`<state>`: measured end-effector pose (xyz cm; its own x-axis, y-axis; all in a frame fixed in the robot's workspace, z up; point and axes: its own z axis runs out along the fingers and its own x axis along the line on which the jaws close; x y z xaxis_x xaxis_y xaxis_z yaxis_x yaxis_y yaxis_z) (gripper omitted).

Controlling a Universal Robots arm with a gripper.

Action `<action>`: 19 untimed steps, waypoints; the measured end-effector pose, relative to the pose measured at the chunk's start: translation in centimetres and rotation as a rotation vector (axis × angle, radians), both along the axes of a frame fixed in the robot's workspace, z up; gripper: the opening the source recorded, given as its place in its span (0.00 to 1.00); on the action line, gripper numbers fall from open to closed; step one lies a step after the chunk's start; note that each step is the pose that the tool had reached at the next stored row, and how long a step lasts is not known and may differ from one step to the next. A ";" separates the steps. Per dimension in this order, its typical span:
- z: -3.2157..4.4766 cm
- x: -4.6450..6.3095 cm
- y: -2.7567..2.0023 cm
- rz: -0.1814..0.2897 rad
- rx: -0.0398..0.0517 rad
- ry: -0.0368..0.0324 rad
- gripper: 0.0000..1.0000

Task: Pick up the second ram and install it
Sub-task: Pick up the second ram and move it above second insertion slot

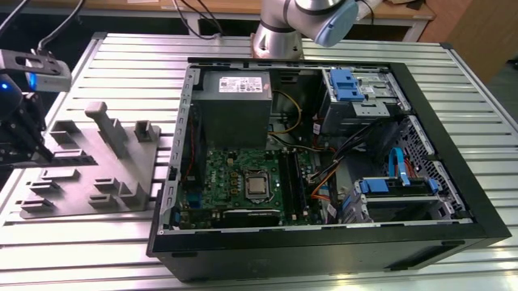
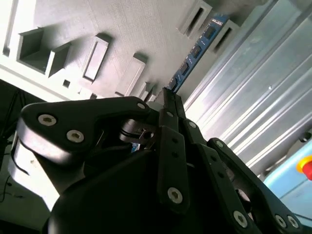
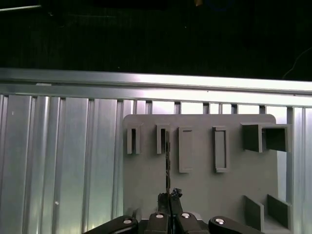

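STEP: pick-up in hand, install not begun | TOOL: I read the gripper (image 3: pixel 168 197) as clamped on the near end of the second ram (image 3: pixel 167 161) | PART: held above grey fixture (image 1: pixel 81 173), out of its slot, at 9 o'clock of computer case (image 1: pixel 307 251) in the exterior view | NEXT: I judge it calls for carrying the ram to the computer case

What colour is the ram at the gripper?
Blue board with black chips; the ram shows best in the second wrist view.

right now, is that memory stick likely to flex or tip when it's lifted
Probably stiff: the memory stick runs dead straight. Likely light, being so thin. Held at one end above the grey holder, it could tip in the gripper.
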<state>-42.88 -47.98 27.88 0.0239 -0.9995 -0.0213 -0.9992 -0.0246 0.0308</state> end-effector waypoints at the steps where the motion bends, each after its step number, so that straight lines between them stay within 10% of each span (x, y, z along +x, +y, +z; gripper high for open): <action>1: 0.34 0.0 0.00 0.000 0.0000 -0.0001 0.12; 19: 5.60 0.0 0.02 0.000 0.0001 -0.0028 0.12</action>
<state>-42.88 -47.96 33.48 0.0240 -0.9995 -0.0213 -0.9993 -0.0246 0.0280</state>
